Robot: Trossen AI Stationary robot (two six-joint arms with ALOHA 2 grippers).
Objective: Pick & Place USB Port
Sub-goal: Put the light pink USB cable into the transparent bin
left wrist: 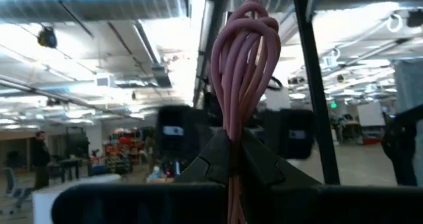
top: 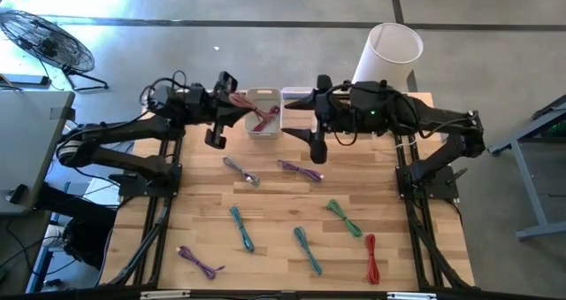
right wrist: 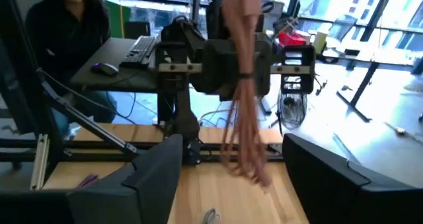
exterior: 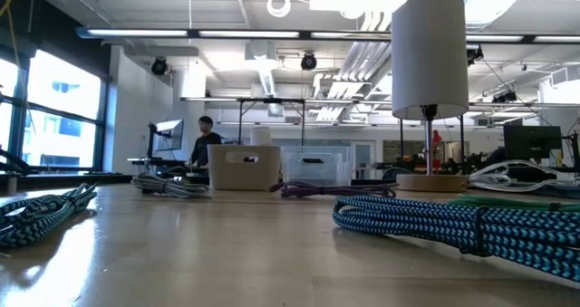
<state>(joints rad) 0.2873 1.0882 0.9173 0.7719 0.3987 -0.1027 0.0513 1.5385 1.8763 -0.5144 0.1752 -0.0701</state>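
The left pincer (top: 232,99) is shut tight on a pink cable (top: 256,111) and holds it in the air over the white bin (top: 263,129). The bin sits near twelve o'clock on the desk (top: 274,265). The cable hangs down with its loose end well above the bin. The right pincer (top: 317,150) is wide open and holds nothing. It waits just past the bin, toward three o'clock.

So this cable is picked up but not let go yet. Seven more cables lie on the desk: a gray cable (top: 240,170) and a purple cable (top: 301,170) near the middle, and teal, green, red and purple ones toward six o'clock. Most of the job looks left to do.
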